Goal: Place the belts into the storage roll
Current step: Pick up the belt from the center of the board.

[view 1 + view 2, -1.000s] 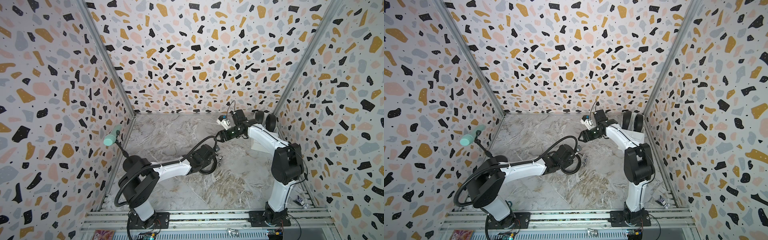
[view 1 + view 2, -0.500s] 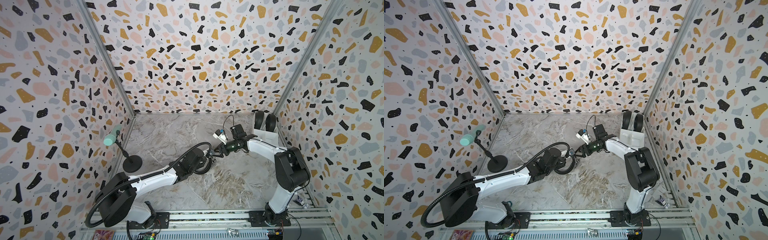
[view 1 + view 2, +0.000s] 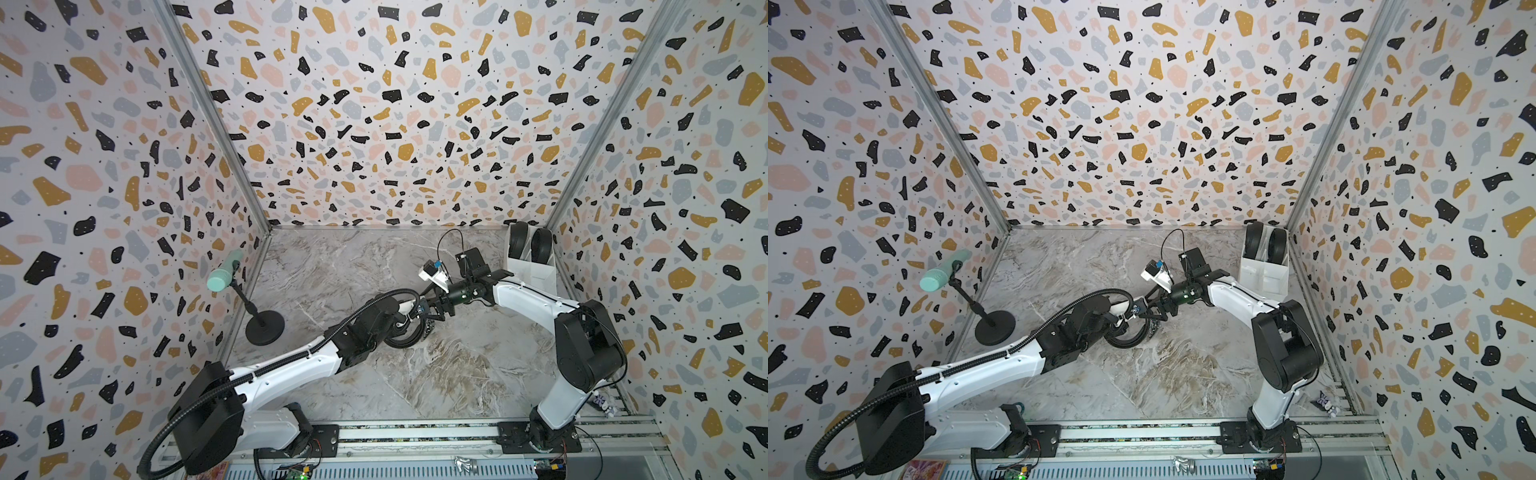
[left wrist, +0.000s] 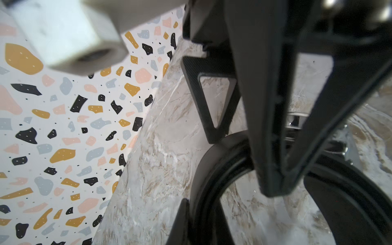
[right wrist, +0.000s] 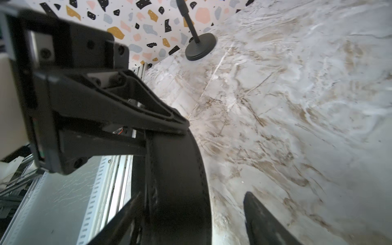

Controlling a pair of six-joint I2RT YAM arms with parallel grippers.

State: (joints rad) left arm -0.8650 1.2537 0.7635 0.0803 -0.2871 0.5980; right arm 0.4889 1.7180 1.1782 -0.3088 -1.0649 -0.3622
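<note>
Black coiled belt (image 5: pixel 178 180), a broad stitched strap wound into a standing loop, sits at mid-frame in both top views (image 3: pixel 401 345), between my two arms. The left fingers (image 4: pixel 272 148) are together, pinched on the loop's upper edge, and reach in from the lower left of the top views. The right fingers (image 5: pixel 267 222) are apart and straddle the strap. In the right wrist view the band runs from mid-frame down to the bottom edge. One finger is just beside its left edge; the other is well clear at lower right, with bare grey marbled surface (image 5: pixel 297 106) between.

So the strap lies inside the right fingers' gap, its narrow edges turned to them. I judge that a straight closure across its width would take it. I cannot tell whether the loop rests on the surface or hangs just above it.

The white plastic divided box (image 3: pixel 536 276) stands in the upper right of the top views, in the back corner. Two other black coiled belts (image 3: pixel 519 241) stand upright in its far cells. The right arm is the nearer to it, so a hand-over would suit that carry.
</note>
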